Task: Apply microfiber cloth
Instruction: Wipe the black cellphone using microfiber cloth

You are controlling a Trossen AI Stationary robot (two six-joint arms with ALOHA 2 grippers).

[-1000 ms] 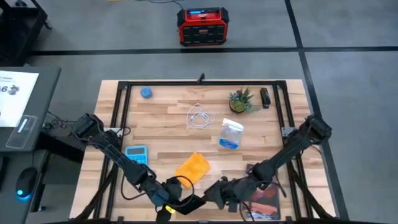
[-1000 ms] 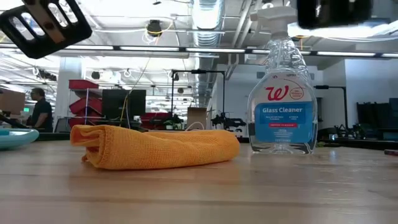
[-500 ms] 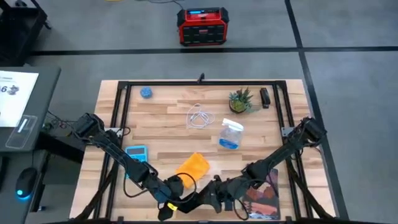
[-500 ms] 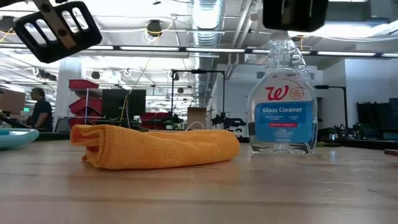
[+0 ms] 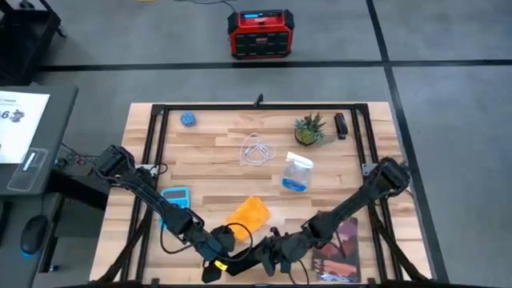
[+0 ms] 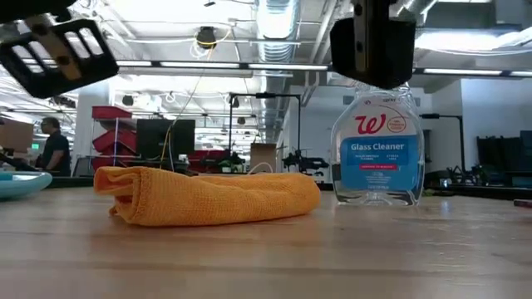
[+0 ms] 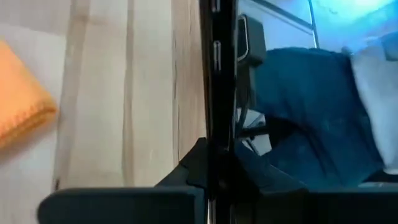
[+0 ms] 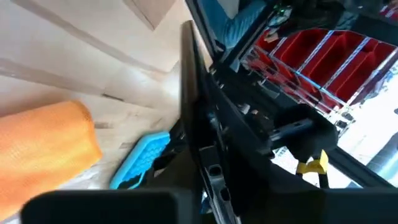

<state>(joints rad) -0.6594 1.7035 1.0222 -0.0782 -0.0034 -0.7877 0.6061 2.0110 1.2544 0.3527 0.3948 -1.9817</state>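
The microfiber cloth (image 5: 248,214) is orange-yellow and lies folded on the wooden table near its front middle. It also shows in the low view (image 6: 208,197) and in both wrist views (image 7: 18,106) (image 8: 43,149). My left gripper (image 5: 236,260) hangs above the table's near edge, just in front of the cloth and clear of it (image 6: 56,50). My right gripper (image 5: 272,252) hangs close beside it on its right, also above the table (image 6: 372,46). A thin black bar crosses each wrist view; what it is cannot be made out.
A blue calculator (image 5: 176,197) lies left of the cloth. A glass-cleaner spray bottle (image 5: 296,172) stands behind it on the right, and a dark reddish book (image 5: 340,248) lies at the near right. A white cable (image 5: 256,150) and a small plant (image 5: 310,130) are farther back.
My right gripper has gone toward the table's left edge and a little down, closing in on my left gripper above the near edge. The cloth has stayed where it was.
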